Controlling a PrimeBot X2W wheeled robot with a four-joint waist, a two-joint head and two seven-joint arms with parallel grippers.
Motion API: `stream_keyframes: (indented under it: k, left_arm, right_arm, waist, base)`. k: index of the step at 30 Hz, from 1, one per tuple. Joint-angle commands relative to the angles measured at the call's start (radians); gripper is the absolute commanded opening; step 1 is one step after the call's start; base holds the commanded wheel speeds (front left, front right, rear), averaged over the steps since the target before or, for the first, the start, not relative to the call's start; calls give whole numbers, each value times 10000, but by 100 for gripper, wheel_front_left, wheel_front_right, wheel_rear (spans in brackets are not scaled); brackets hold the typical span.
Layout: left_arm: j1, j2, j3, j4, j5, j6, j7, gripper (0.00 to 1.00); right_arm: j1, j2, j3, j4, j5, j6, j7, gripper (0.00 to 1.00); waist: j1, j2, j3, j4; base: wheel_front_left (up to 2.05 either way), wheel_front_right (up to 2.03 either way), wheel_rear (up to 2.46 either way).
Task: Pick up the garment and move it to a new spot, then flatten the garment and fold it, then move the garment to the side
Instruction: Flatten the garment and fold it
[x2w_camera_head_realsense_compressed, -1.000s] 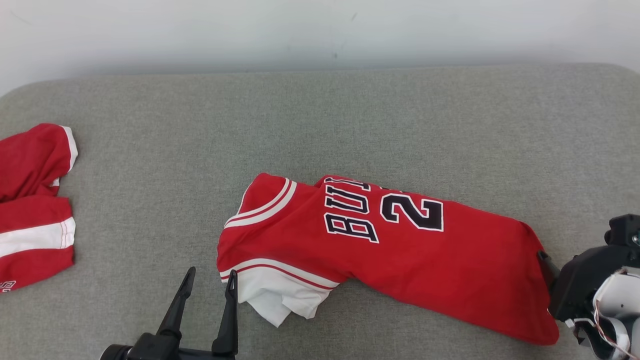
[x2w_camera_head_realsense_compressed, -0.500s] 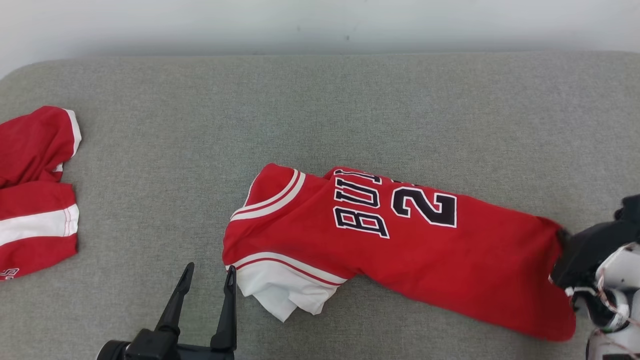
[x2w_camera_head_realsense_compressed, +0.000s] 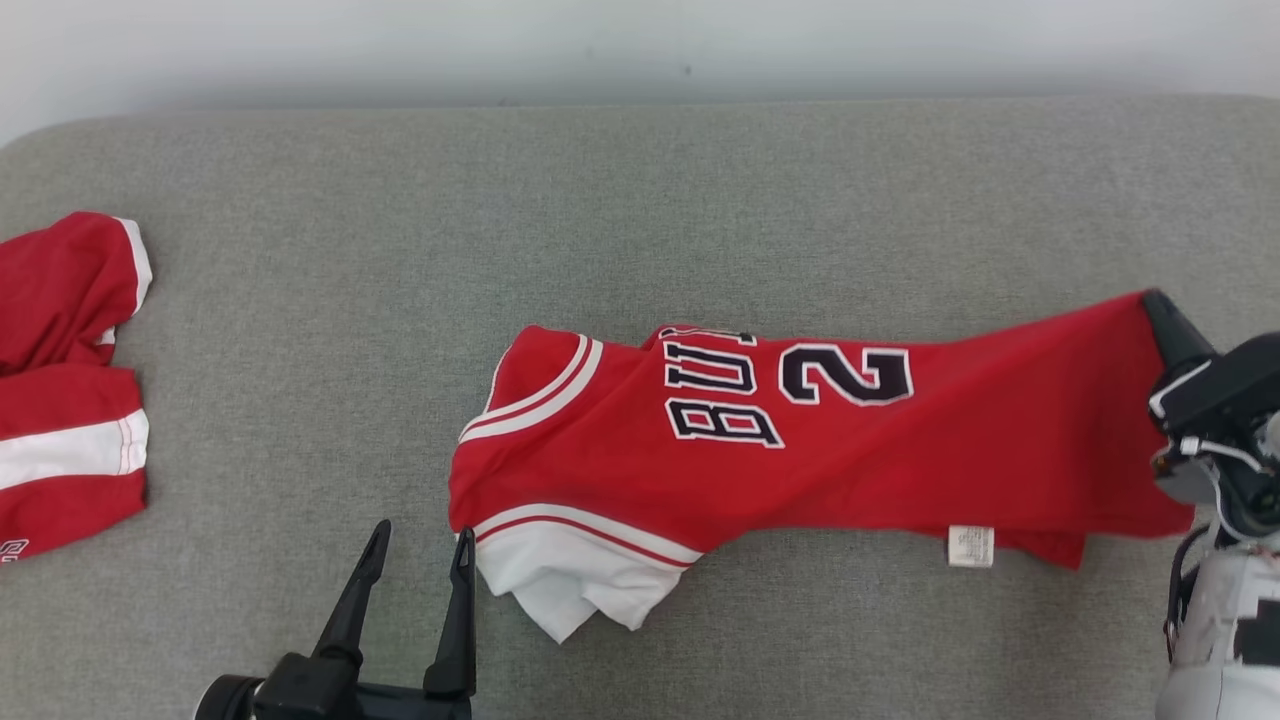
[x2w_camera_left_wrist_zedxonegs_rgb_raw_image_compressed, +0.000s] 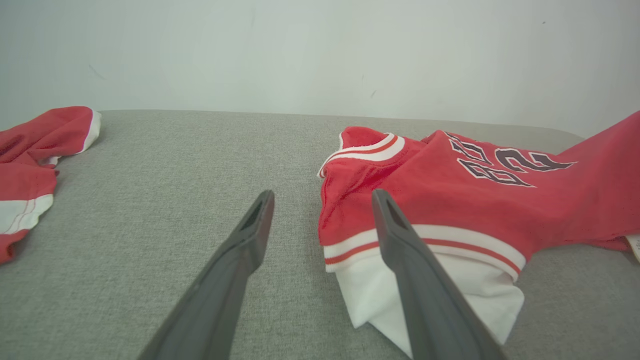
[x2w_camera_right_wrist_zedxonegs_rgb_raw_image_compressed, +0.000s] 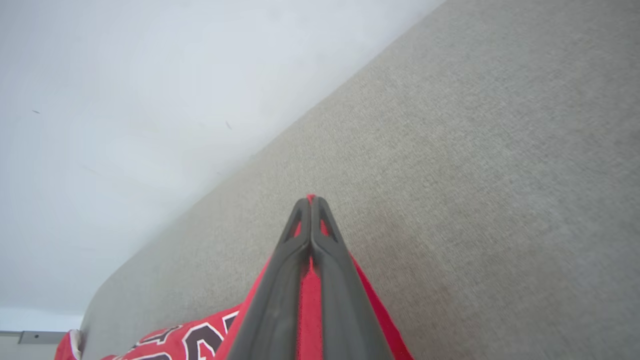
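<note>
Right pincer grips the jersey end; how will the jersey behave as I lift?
Likely floppy: the jersey sags from the right pincer down to the couch. Probably light; thin cloth. Its bunched collar end may drag and unfold.

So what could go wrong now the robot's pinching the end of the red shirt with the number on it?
The right gripper is shut on just one edge of the red basketball jersey, so the cloth could slip out. The collar end lies on the grey fabric surface, so pulling may drag and bunch it. The open left gripper sits close beside the jersey's white part and could snag it.
</note>
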Motion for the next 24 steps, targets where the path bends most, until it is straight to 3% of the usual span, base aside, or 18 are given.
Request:
stream_keyframes:
  k: [1,5,11,12,13,19,24]
  left_arm:
    - [-126,-10,-44,-6,-17,-29,-33,100]
    - [-268,-10,-127,14,-68,-4,-33,100]
    - [-463,-12,-281,-12,-174,47,-33,100]
    - [-495,-12,-313,-22,-189,50,-33,100]
    - [-530,-12,-343,-31,-213,56,-33,100]
    - [-653,-10,-503,3,-310,110,-33,100]
    - [-523,-10,-477,63,-331,196,-33,100]
  right_arm:
    - [-361,48,-169,330,254,-22,-198,0]
    - [-1872,52,-792,2054,580,-21,-824,0]
    - [-3565,45,-1640,4075,-123,-21,-1917,0]
    - [-3822,36,-1765,4372,-353,-21,-2112,18]
    - [-4015,46,-1870,4676,-549,-21,-2302,100]
    - [-4644,46,-1943,5381,-1503,-21,-3253,100]
    - [-4277,-49,-1227,4952,-1560,-21,-3549,100]
  waist:
    - [0,0,70,63]
    - [0,0,320,316]
    - [0,0,700,713]
    - [0,0,762,765]
    - [0,0,808,815]
    - [0,0,871,965]
    - [0,0,587,845]
  base:
    - [0,0,0]
    - [0,0,0]
    - [0,0,0]
    - [0,0,0]
    - [0,0,0]
    - [0,0,0]
    - [0,0,0]
